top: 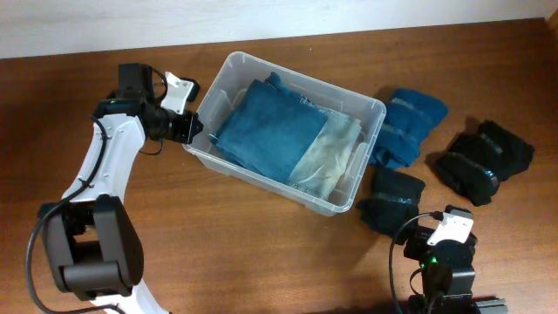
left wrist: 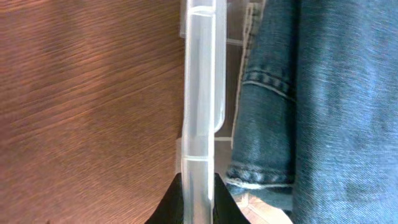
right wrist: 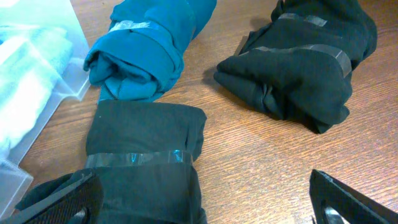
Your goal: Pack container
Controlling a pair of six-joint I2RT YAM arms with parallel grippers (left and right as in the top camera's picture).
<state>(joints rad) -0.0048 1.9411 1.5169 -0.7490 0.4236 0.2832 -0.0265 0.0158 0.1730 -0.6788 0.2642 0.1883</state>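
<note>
the left gripper pinches the rim of the large clear rectangular plastic container. the right gripper is spread wide, nothing between its jaws.

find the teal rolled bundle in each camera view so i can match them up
Overhead: the teal bundle lies on the table right of the container.
Left wrist: not in view.
Right wrist: top, left of centre.
Shared landmark: the container's clear plastic, mid-frame in left wrist, left edge in right wrist.

Robot lab: wooden table, arms
</note>
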